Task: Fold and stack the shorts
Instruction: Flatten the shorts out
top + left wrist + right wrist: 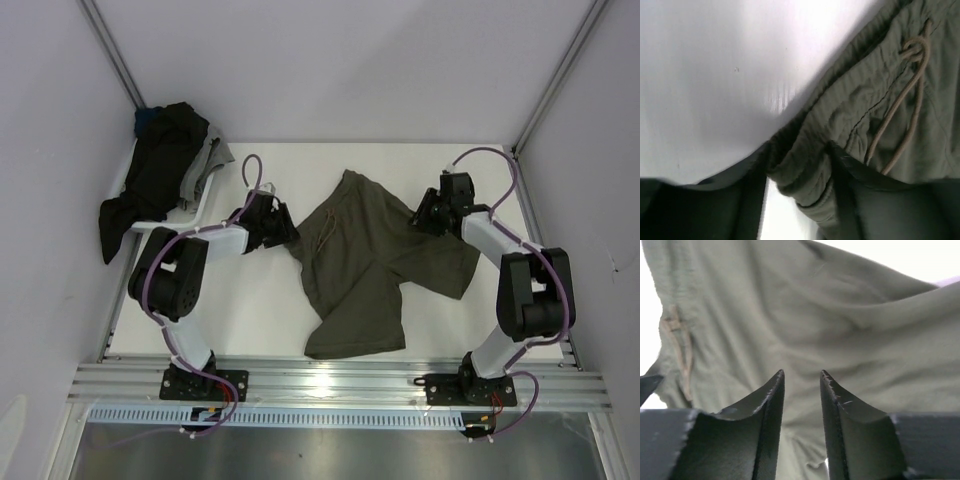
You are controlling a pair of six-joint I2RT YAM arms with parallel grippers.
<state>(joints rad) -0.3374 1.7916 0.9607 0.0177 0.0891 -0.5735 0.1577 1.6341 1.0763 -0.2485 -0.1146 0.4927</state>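
Nearest the arm bases, one leg of the olive-green shorts (355,330) trails toward the front edge of the desk (255,320), with the rest spread crumpled across the middle, waistband away from us.

Only the left arm is at that waistband now. The left end effector (272,224) is on its left corner, and the wrist view shows a bunched roll of the band sitting between the fingers (752,200), beside the drawstring (900,115). Whether that roll is truly clenched, I cannot tell. The right end effector (802,377) is above the far right side of the cloth, jaws apart with a narrow gap, nothing pinched that I can see.

The key here, I'd say, is to bite both layers of the band on each side at matching height before lifting. A one-layer pinch would likely let the shorts sag open and fold crooked. Keep that drawstring out of the pinch too.

Far left, the black shorts (150,180) hang over the white basket (205,207), waiting their turn.
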